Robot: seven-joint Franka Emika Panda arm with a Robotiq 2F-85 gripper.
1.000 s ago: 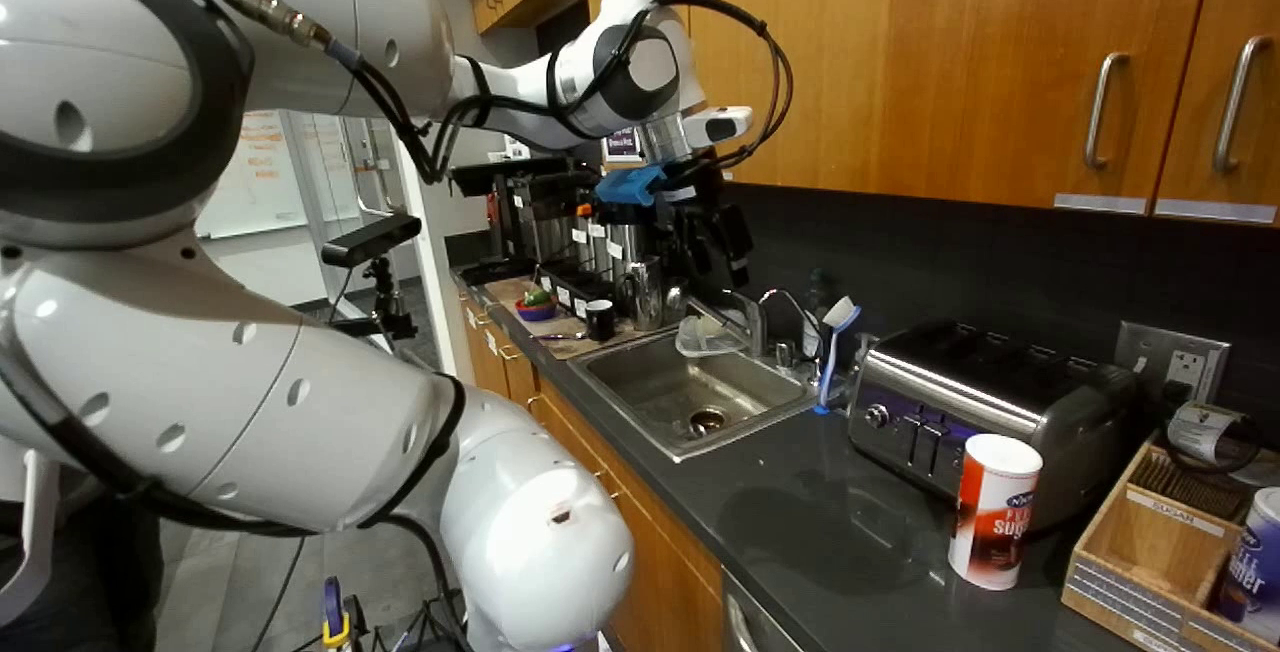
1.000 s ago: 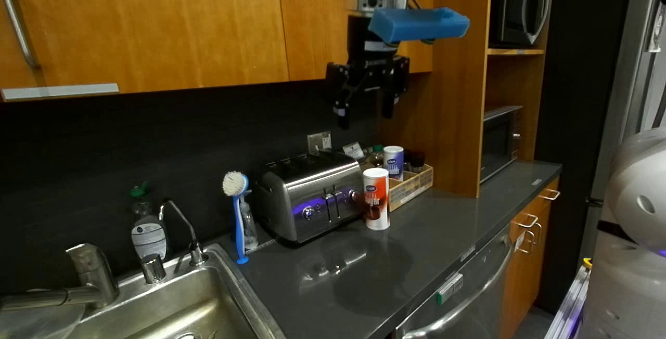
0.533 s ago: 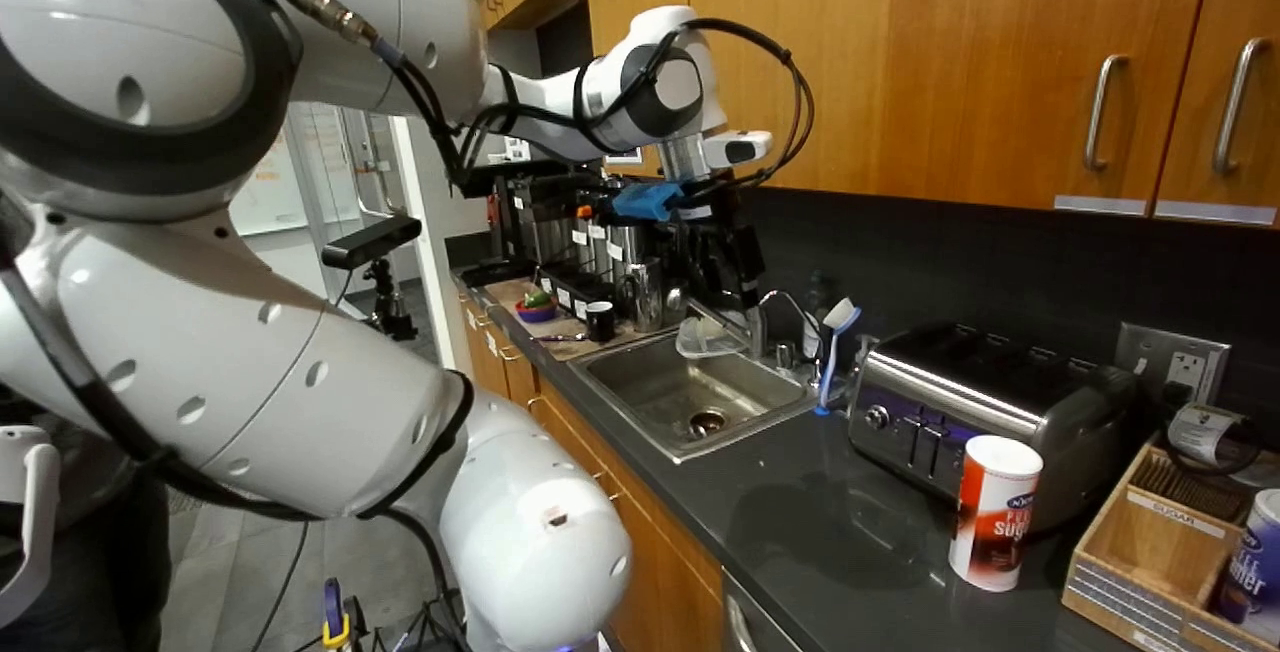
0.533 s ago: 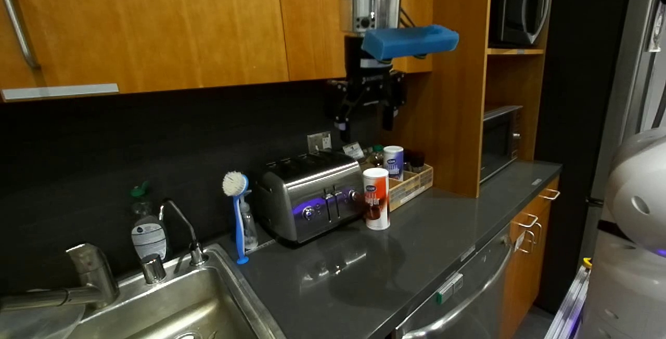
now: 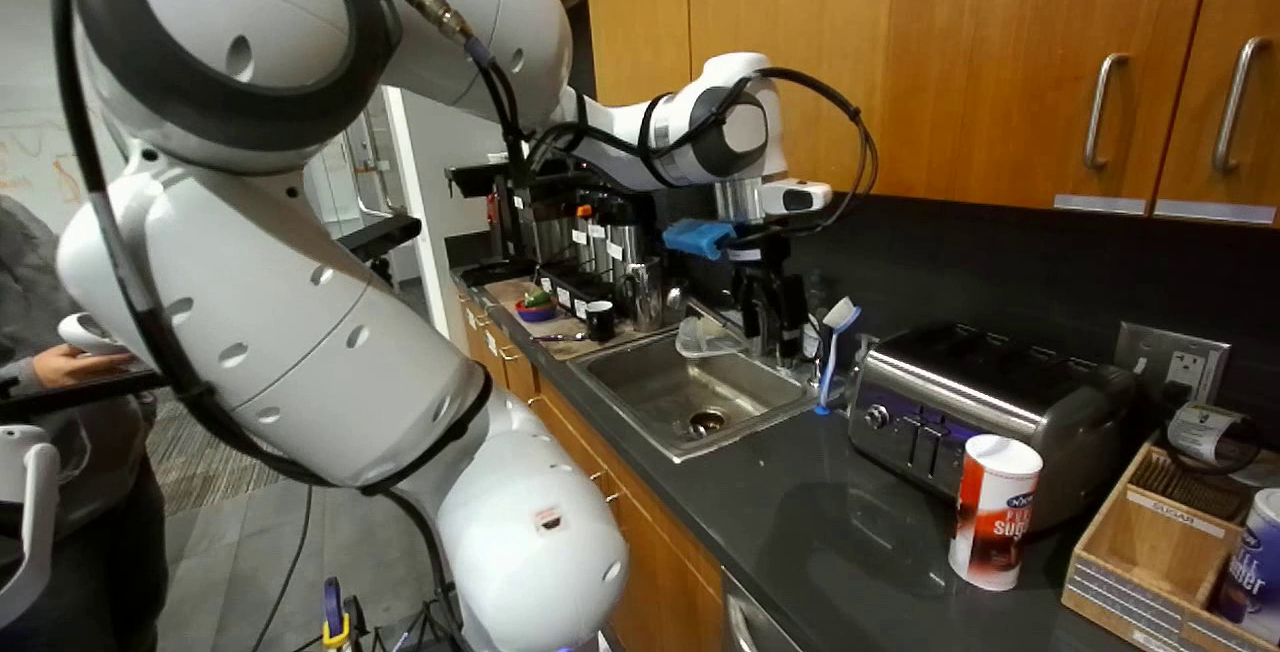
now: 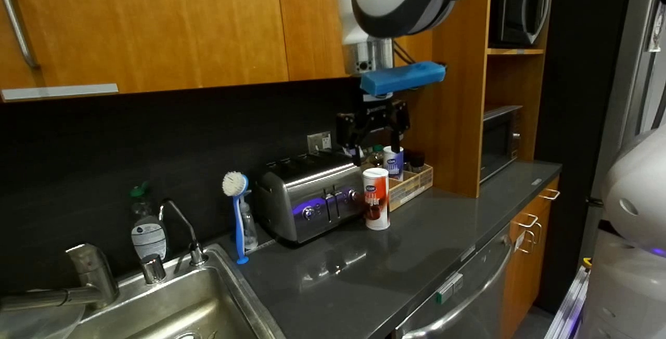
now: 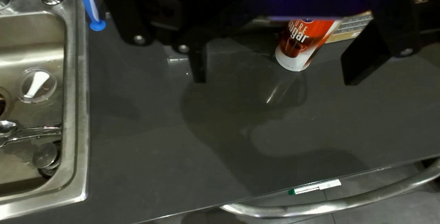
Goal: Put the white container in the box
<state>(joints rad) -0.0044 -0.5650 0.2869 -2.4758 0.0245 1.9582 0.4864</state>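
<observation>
The white container is an upright canister with a red sugar label, standing on the dark counter in front of the toaster; it also shows in an exterior view. In the wrist view its lower part shows between the fingers; its top is hidden behind the gripper body. The box is a low tan box with compartments beside it, also in an exterior view; a corner shows in the wrist view. My gripper points down, open and empty, above the counter and apart from the container.
A silver toaster stands behind the container. A white and blue canister stands in the box. A blue brush, a faucet and a sink are at the other side. Wooden cabinets hang above.
My gripper has come down, and in an exterior view it has also moved right, toward the toaster and container. It stays open. The container and box have not moved.
</observation>
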